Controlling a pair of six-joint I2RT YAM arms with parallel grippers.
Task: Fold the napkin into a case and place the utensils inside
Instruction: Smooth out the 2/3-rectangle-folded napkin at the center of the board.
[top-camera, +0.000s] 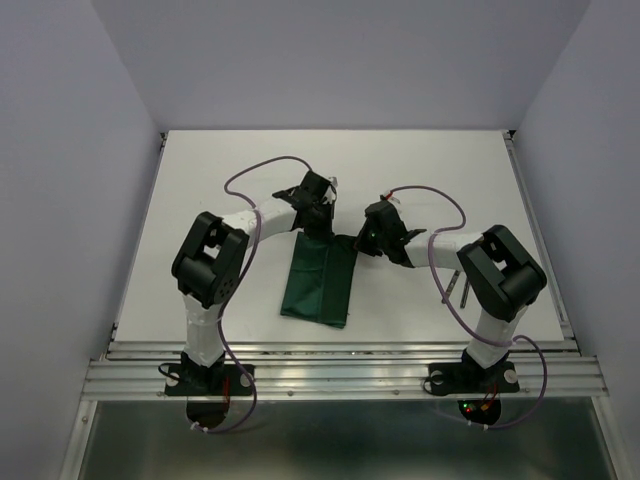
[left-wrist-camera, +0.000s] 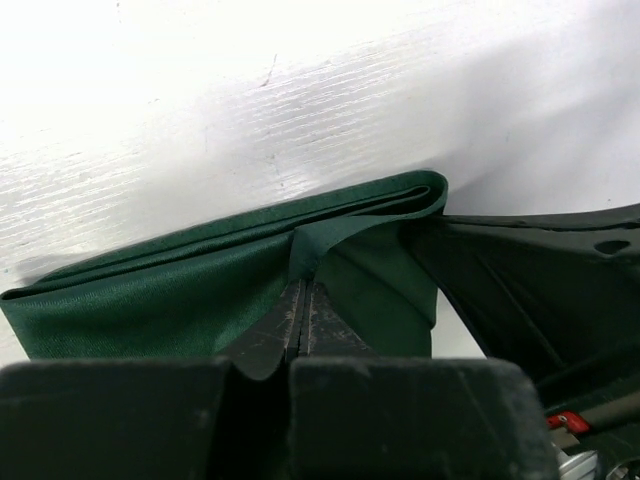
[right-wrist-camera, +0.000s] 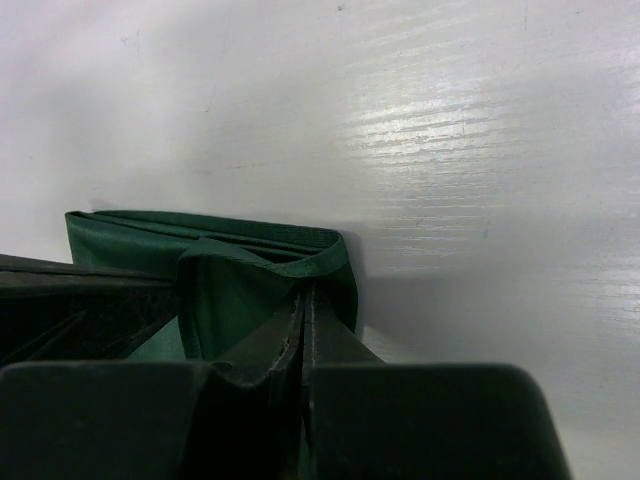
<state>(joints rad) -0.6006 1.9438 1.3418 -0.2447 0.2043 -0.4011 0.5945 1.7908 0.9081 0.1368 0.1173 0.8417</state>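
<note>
Left gripper (left-wrist-camera: 303, 292): fingers pressed together, pinching a raised tuck of dark green napkin (left-wrist-camera: 150, 310) at far end, near middle of edge. Right gripper (right-wrist-camera: 303, 296): likewise closed tight, nipping a lifted edge of same cloth at far right corner. Both grippers near each other over far end, tips angled down and inward, arms bent in from either side. Napkin folded into long narrow strip of several layers, flat on white table (top-camera: 450, 170), centred between the two arms, near end toward the bases, far end lifted slightly at the pinch points. Utensils (top-camera: 458, 288): two slim silver pieces just visible on table by right arm's elbow, mostly hidden behind it, well apart from napkin.
</note>
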